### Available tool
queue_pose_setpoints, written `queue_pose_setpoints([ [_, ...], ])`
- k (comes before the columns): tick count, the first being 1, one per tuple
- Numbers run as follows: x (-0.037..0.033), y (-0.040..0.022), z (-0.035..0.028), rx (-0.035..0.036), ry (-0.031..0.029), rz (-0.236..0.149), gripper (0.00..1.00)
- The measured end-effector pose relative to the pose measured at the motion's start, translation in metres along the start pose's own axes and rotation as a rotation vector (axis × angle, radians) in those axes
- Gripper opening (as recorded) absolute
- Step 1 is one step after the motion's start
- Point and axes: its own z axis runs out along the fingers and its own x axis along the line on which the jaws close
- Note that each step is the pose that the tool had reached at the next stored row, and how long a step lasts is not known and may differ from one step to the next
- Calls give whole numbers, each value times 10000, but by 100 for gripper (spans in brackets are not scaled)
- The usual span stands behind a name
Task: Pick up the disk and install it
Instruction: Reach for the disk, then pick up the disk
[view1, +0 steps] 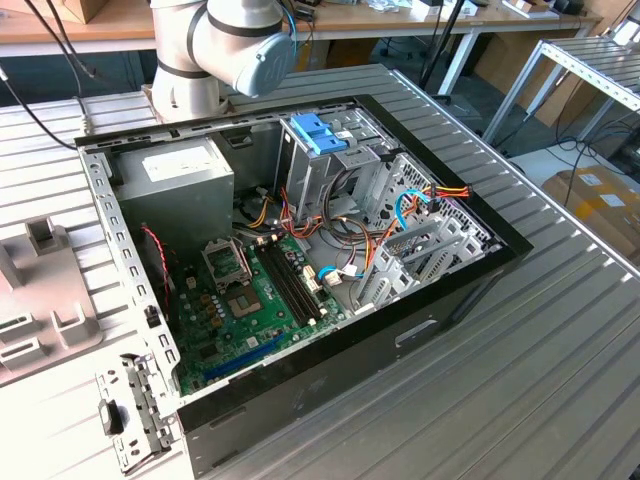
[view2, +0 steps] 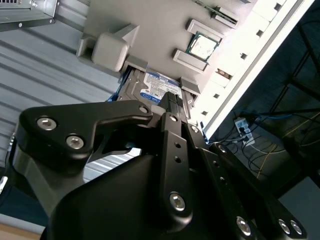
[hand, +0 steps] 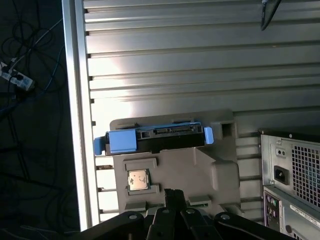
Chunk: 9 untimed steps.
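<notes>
The pincer (hand: 173, 196) shows in both wrist views, and its two black fingers seem to me pressed together, with no gap that I can see. It holds nothing and hangs apart from the parts under it.

The flat silver-black hard disk with white label and blue side rails (hand: 165, 134) lies in the light grey plastic holder tray (hand: 205, 167), which rests on the ribbed metal bench (hand: 175, 65). From the pincer, the disk lies straight ahead in the direction the fingers point. In the first wrist view, the small square silver processor chip (hand: 137, 180) sits in the same tray between pincer and disk. I judge that the long axis of the disk runs across the pointing line of the pincer, not along it. In the second wrist view the fingertip covers part of the label, so the disk (view2: 156, 86) is near but not touched.

I count one disk, one pincer, one tray and one chip. There is also one open black computer case (view1: 420, 335), and inside it one grey metal cage with blue clips (view1: 318, 135).
</notes>
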Motion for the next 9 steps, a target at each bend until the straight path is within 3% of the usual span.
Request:
queue_pose_setpoints([
  [9, 0, 0, 1, 0, 1, 0, 11],
])
